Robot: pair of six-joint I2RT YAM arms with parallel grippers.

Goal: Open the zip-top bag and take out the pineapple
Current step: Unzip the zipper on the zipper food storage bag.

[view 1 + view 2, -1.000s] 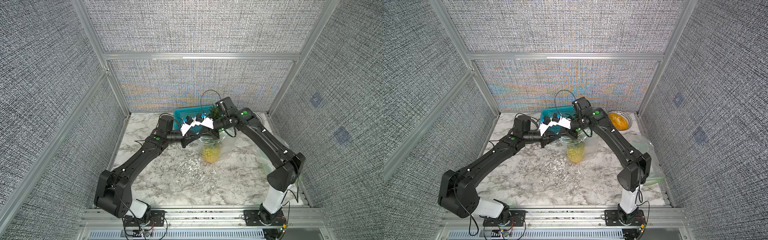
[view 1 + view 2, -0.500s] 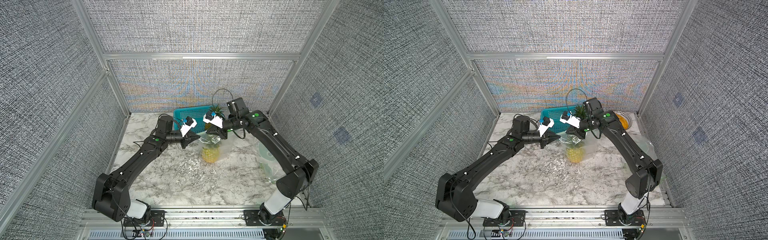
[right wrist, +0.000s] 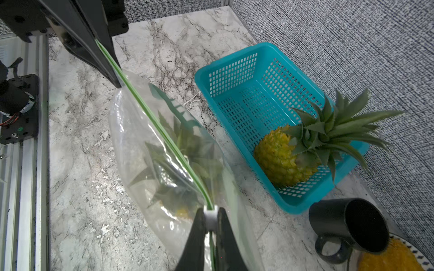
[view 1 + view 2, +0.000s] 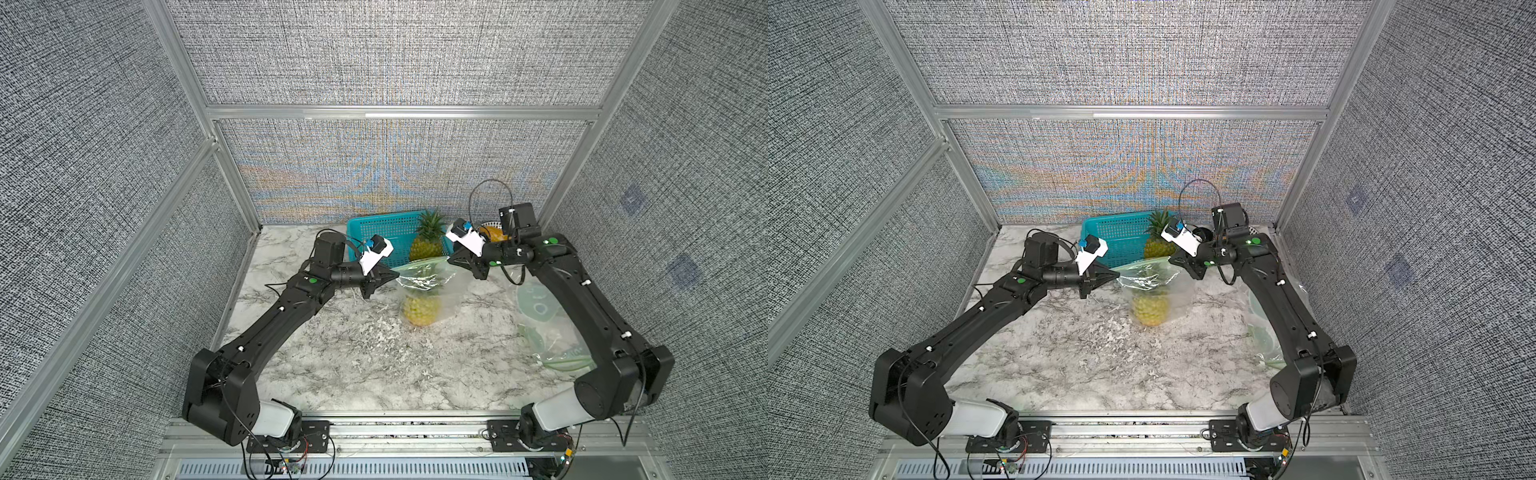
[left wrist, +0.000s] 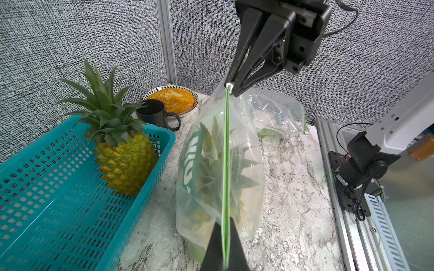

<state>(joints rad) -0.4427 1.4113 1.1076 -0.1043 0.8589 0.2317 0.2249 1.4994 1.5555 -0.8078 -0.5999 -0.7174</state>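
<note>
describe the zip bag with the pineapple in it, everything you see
The zip bag is clear plastic with green print on one side and a green zip strip along the top, pulled taut: the left claw pinches one end, the right claw pinches the white slider at the other. A pineapple stands inside, leaves up. The bag's bottom seems to rest on the table.

Two pineapples are showing: a bagged pineapple [image 4: 419, 309] and a loose pineapple [image 4: 424, 247]. One teal basket [image 4: 374, 220], one black mug [image 5: 152, 113] and one plate of orange grains [image 5: 172, 87] are standing. One held zip-top bag [image 4: 451, 286] is hanging, beside spare bags [image 4: 540, 309] too crumpled to count.
</note>
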